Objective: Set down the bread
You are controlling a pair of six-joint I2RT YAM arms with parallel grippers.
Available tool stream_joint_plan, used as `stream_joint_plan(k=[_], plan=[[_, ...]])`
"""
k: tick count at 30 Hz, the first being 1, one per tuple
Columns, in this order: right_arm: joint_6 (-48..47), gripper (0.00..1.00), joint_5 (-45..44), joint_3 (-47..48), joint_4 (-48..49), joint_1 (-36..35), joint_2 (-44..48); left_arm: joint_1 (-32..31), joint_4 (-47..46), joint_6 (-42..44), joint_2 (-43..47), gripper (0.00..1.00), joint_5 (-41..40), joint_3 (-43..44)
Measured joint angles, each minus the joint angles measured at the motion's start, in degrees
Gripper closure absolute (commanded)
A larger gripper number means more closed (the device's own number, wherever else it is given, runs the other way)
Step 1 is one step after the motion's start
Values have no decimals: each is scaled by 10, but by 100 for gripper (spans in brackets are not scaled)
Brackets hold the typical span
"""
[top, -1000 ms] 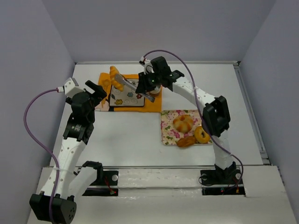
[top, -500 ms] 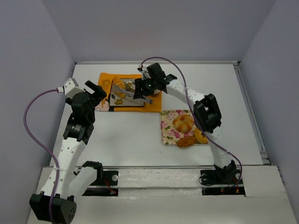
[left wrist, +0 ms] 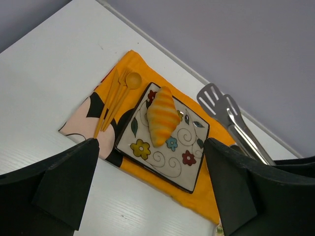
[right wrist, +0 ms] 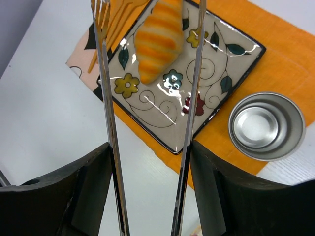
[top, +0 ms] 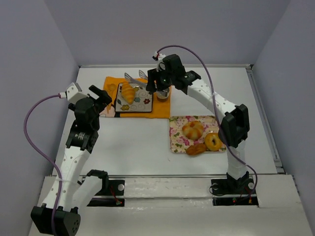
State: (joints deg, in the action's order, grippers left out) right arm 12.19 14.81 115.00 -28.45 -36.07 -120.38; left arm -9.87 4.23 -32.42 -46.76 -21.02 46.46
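Bread (right wrist: 157,42) lay on the plate (right wrist: 147,108) near the far edge, free between the spread tongs (left wrist: 231,110), which your right gripper (right wrist: 150,196) gripped only loosely. Your left gripper (left wrist: 150,182) hung wide and empty by the left edge, clear of the work.

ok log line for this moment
croissant: on flower plate, free of tongs | right pincer: holds tongs spread over plate | left pincer: open, empty
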Motion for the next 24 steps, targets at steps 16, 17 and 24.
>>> stream_joint_plan(k=[16, 17, 24], plan=[[85, 38, -141, -439, -110, 0, 546, 0, 1, 0, 13, 1, 4, -1], [110, 38, -163, -448, -142, 0, 585, 0, 1, 0, 12, 1, 7, -1], [259, 36, -266, -481, -334, 0, 648, 0, -3, 0, -3, 1, 21, -2]])
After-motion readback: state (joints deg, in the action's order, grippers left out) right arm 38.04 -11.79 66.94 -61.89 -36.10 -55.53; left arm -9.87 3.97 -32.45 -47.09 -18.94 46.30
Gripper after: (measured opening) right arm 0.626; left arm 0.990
